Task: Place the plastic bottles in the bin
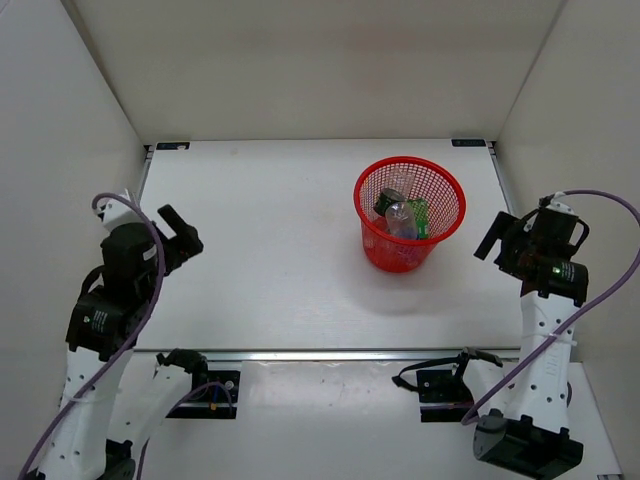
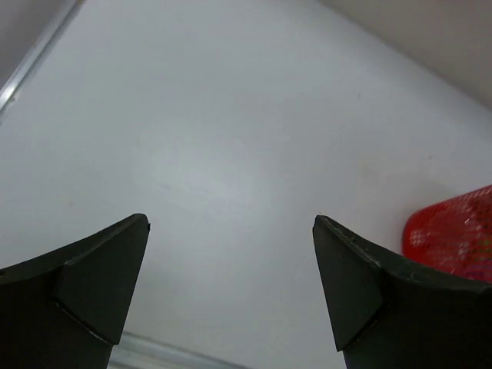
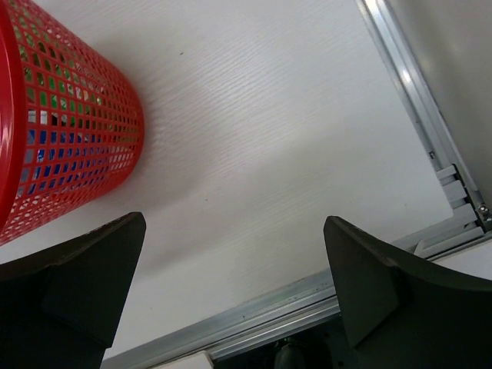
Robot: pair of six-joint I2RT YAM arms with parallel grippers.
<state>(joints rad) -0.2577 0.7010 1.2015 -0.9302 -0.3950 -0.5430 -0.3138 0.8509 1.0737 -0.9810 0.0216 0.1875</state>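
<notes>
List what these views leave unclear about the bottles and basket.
Top view: bottles overlap inside the basket; their number is unclear.
Right wrist: basket cut by left edge; mesh shows only green and blue patches.
Left wrist: basket blurred, cut by right edge.

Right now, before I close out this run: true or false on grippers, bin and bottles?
1. The left gripper and the right gripper are both open and empty. True.
2. The bin stands upright on the table. True.
3. One bottle lies on the table beside the bin. False: the plastic bottles that show are all inside the bin, and none is seen on the table.
4. The bin stands nearer the left arm. False: it is on the right half of the table, closer to the right gripper.
</notes>
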